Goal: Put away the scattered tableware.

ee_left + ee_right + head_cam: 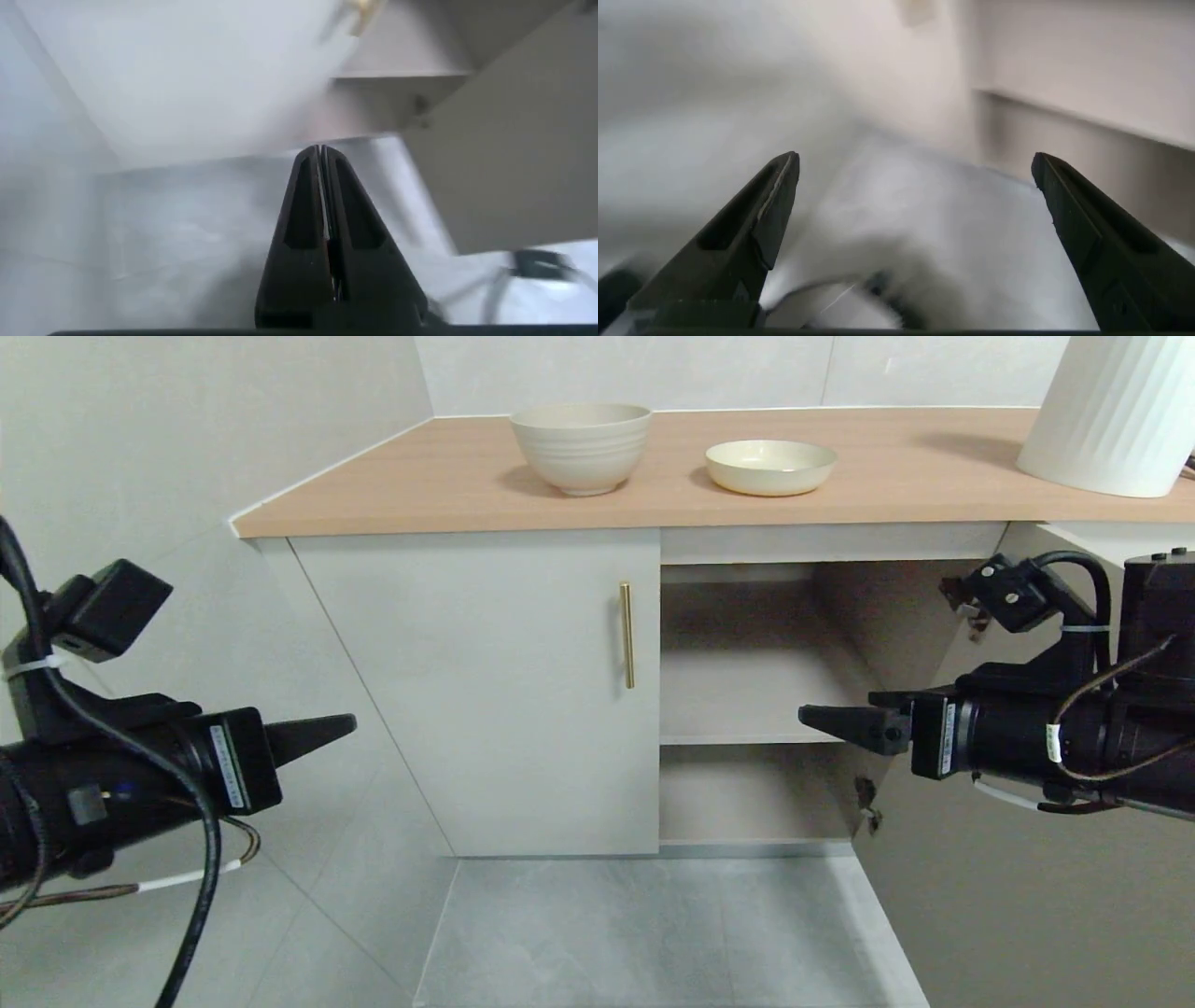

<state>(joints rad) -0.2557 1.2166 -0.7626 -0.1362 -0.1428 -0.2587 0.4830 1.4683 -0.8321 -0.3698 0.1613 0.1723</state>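
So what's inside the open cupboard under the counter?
Just an upper shelf and a lower shelf, with no dishes showing on them. The closed door hides the left half, and the right gripper covers a bit on the right.

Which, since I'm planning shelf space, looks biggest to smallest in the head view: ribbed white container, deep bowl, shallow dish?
1. ribbed white container, even though the picture's edge crops it.
2. deep bowl.
3. shallow dish, nearly as wide as the bowl but much lower.
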